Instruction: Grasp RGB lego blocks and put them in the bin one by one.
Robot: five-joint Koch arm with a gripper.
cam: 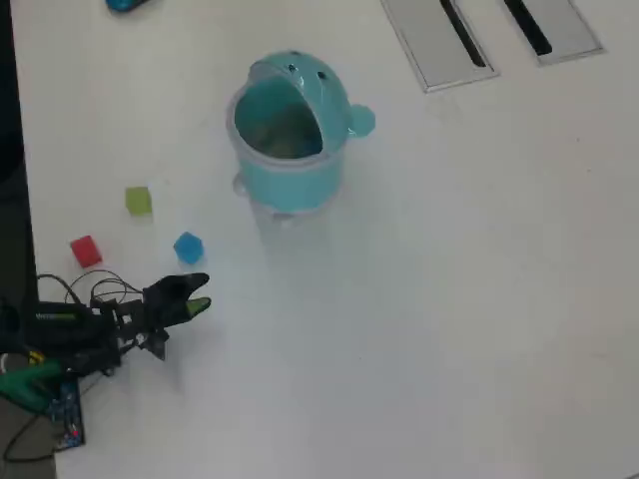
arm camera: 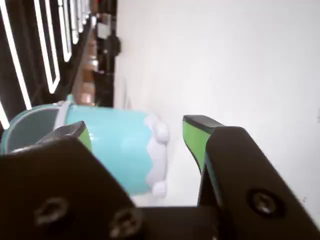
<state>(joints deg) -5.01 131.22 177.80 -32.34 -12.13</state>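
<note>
The fingers (cam: 199,294) hang apart, holding nothing, just short of the blue cube (cam: 188,246). Red (cam: 86,250) and green (cam: 139,201) lie further left on the counter (cam: 449,299); the bin (cam: 290,140) stands well beyond. The cubes look light, stiff and a bit slick; pinching flat opposite faces seems best.

Light-blue bin (cam: 290,170) with a teal inside, two dark dots on its domed lid (cam: 305,72), white scalloped trim at its base in the wrist view. Left of the bin: yellow-green cube (cam: 139,201), red cube (cam: 86,250), blue cube (cam: 188,246). Below the blue cube, black gripper (cam: 196,295) with bright green fingertip pads (arm camera: 192,140). White table (cam: 449,299). Right of the bin's lid, grey panels (cam: 429,40) with black slots.
</note>
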